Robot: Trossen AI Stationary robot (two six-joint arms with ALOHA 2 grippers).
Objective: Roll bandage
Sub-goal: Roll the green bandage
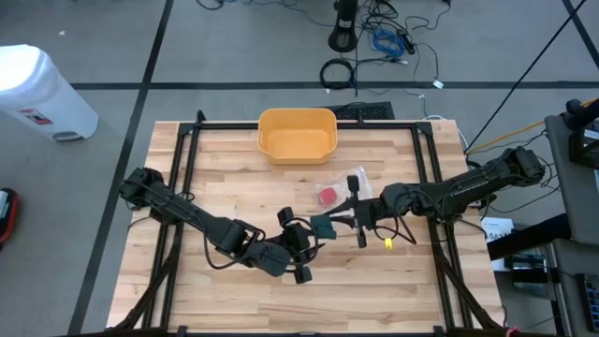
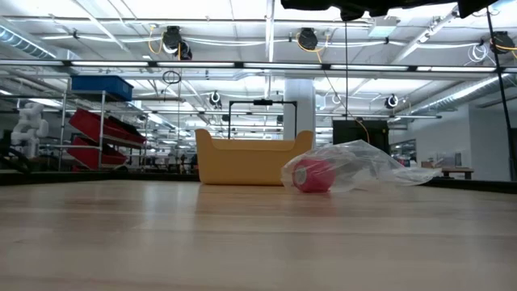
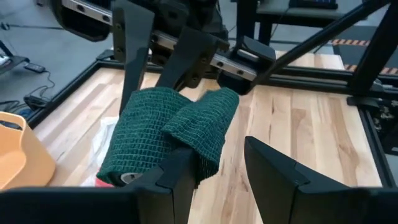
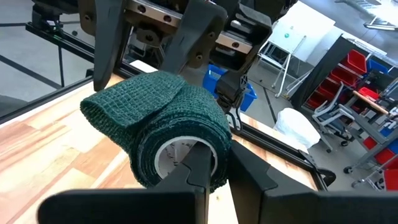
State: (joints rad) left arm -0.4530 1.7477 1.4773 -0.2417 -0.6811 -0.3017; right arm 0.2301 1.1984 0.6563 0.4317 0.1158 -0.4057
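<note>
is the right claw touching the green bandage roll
Touching. In the right wrist view, the right claw is pinched through the core of the green bandage roll.
</note>
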